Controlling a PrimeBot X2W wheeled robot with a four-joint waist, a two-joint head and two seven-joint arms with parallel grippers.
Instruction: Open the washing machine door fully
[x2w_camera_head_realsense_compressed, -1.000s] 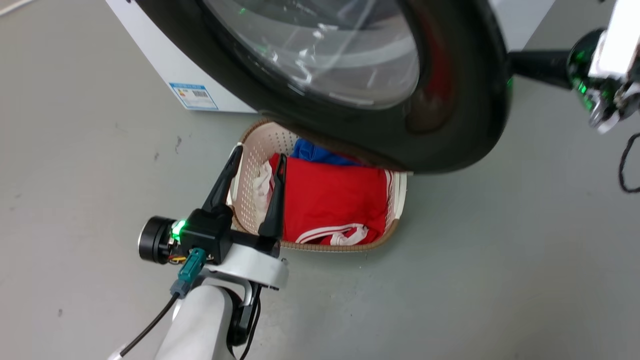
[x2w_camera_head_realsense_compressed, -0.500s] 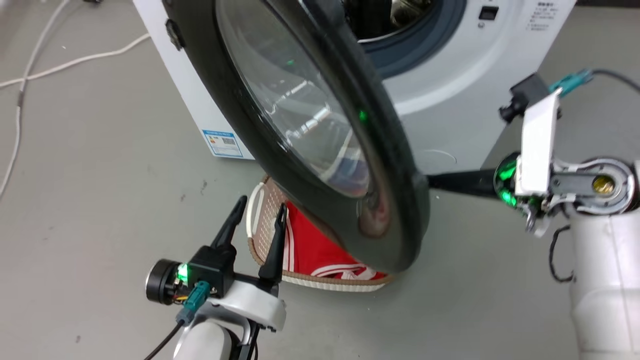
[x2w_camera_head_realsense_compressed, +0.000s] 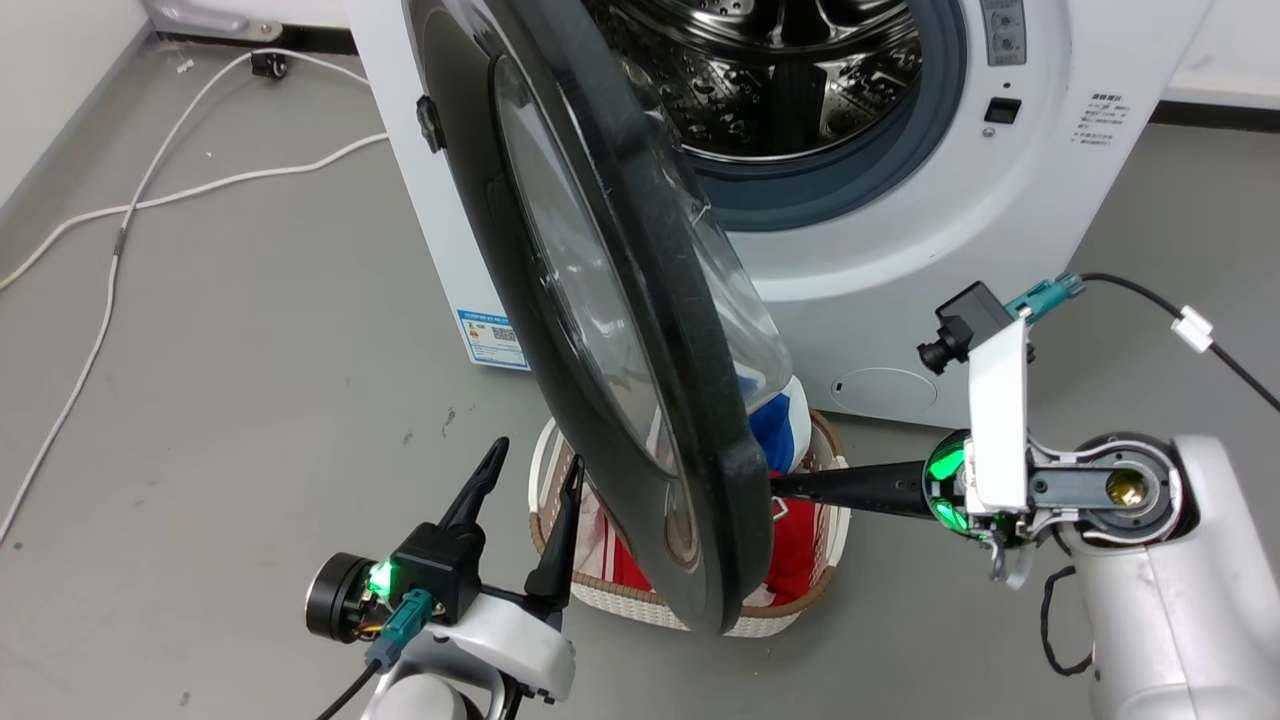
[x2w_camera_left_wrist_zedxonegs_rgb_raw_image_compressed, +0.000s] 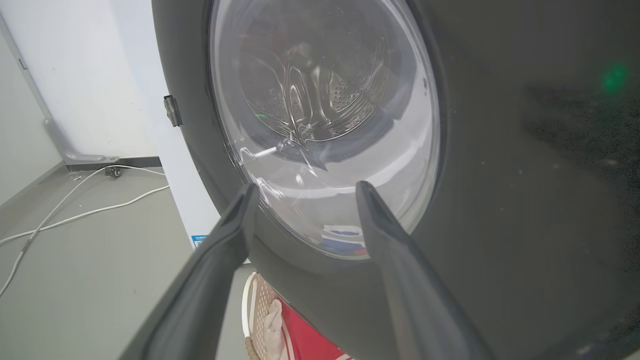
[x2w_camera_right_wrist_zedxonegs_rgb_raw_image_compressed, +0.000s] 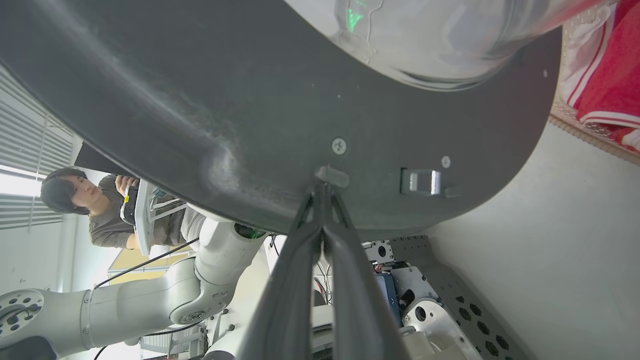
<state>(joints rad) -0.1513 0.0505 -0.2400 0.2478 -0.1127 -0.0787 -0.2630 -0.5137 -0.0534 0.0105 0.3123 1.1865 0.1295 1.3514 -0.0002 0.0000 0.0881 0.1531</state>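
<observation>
Grey floor (x2w_camera_head_realsense_compressed: 250, 400), door (x2w_camera_head_realsense_compressed: 665, 330) half-open, person (x2w_camera_right_wrist_zedxonegs_rgb_raw_image_compressed: 100, 215) beyond

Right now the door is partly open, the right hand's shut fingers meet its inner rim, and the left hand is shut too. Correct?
No. The left hand is open, fingers spread before the door; the left wrist view shows it. The right hand is shut at the inner rim.
</observation>
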